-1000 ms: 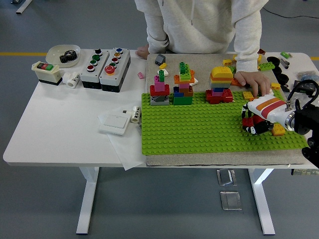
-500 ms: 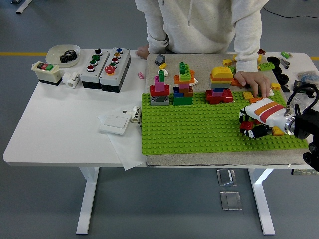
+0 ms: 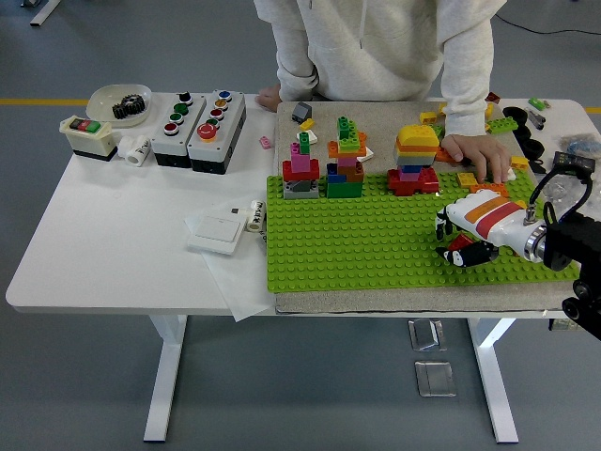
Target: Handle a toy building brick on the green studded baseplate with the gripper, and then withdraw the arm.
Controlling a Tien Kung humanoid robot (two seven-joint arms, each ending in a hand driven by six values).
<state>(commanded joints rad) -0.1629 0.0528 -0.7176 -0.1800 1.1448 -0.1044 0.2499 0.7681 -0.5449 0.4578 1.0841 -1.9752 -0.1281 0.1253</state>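
Note:
The green studded baseplate (image 3: 366,235) lies on a grey mat on the right half of the table. My right hand (image 3: 460,240), white with orange and red stripes and black fingers, hovers low over the plate's right part. Its fingers curl around a small red brick (image 3: 457,256), mostly hidden by them. Three brick builds stand along the plate's far edge: a pink-topped one (image 3: 300,171), a green-and-orange one (image 3: 346,160) and a yellow-topped one (image 3: 415,160). A person's hand (image 3: 477,150) rests just behind the plate's far right corner. My left arm is out of view.
Two button boxes (image 3: 199,117), a small switch box (image 3: 86,136) and a white bowl with a black gear (image 3: 120,101) sit at the back left. A white flat switch (image 3: 219,228) lies left of the plate. Loose bricks (image 3: 507,117) lie at the back right.
My right hand has slid left along the baseplate, away from the right edge, with its fingers still curled on the red brick. The person's hand has stayed in place.

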